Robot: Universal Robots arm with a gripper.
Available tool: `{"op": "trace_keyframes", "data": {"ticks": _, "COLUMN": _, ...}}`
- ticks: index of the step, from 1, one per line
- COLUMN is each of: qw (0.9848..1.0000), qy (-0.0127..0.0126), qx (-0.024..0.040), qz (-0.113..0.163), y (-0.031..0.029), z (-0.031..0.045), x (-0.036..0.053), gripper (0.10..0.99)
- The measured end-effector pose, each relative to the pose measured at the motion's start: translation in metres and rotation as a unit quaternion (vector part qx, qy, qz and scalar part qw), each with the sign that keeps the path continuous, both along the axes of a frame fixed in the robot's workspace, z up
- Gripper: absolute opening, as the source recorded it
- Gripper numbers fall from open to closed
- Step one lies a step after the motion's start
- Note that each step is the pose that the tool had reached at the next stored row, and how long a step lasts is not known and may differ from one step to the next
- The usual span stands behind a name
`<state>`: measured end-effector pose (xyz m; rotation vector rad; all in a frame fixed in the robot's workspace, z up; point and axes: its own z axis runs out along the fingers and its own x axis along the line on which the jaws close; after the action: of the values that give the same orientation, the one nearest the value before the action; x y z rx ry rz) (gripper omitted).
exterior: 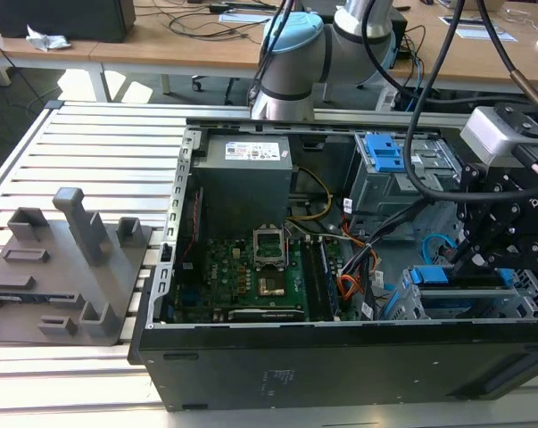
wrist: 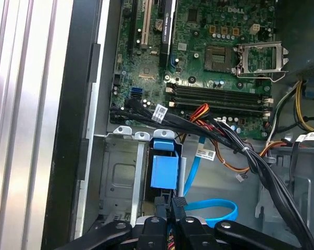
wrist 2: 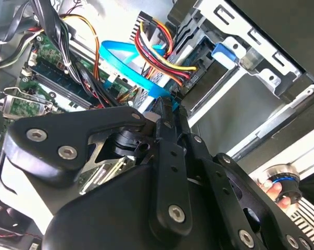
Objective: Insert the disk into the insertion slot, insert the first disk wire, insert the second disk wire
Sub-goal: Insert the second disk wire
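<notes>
Gripper [wrist: 170, 205]: black fingers pressed close together, pinching a small black connector just beside the blue carrier; in the second wrist view [wrist 2: 167, 107] the tips sit at a plug with red, yellow and black wires.
Disk [wrist: 163, 169]: seated in the insertion slot [wrist: 120, 172], only its blue carrier showing.
Flat blue cable [wrist: 214, 211]: looping beside the fingers.
Computer case [exterior: 340, 366]: open on slatted table [exterior: 90, 134], motherboard [exterior: 251, 276] exposed.
Arm [exterior: 509, 196]: at the exterior view's right, over the drive cage.

bright blue disk [wrist: 164, 171] carrier, green motherboard [wrist: 198, 57].
</notes>
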<state>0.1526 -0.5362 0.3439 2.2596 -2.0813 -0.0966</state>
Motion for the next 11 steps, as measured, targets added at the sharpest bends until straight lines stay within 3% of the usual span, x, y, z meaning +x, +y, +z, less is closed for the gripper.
{"op": "trace_keyframes", "data": {"ticks": 2, "qw": 1.0, "qy": 0.0003, "qx": 0.0013, "qz": -0.003, "y": 0.0, "z": -0.001, "x": 0.0001, "gripper": 0.165}}
{"op": "trace_keyframes", "data": {"ticks": 5, "qw": 0.9999, "qy": 0.0003, "qx": 0.0097, "qz": -0.003, "y": 0.0, "z": -0.0015, "x": 0.0001, "gripper": 0.165}}
{"op": "trace_keyframes", "data": {"ticks": 11, "qw": 0.9999, "qy": 0.0003, "qx": 0.0108, "qz": -0.003, "y": -0.003, "z": -0.0024, "x": 0.0001, "gripper": 0.165}}
